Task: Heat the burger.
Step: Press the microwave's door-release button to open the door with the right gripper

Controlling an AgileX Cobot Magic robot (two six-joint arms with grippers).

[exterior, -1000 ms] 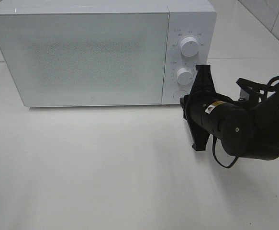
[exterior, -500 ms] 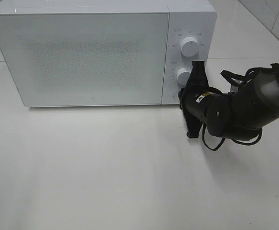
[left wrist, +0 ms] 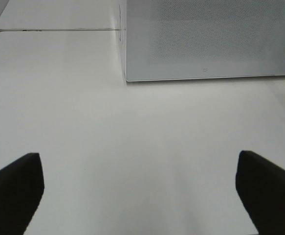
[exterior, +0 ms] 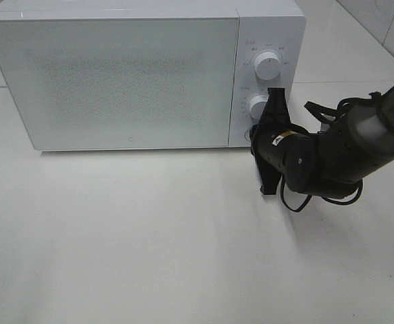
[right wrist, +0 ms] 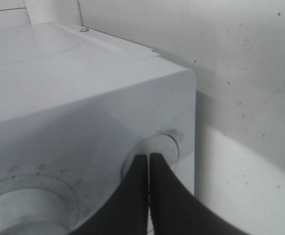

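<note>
Your right gripper (right wrist: 148,156) — jaws pressed together — sits at the microwave's (exterior: 115,81) round button (right wrist: 165,147), centre-right of frame; left gripper (left wrist: 138,164) gapes wide.

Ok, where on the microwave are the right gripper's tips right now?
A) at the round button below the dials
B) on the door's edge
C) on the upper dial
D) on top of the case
A: in the right wrist view the shut right gripper has its tips at the round button in the panel's bottom corner, past the lower dial.
</note>
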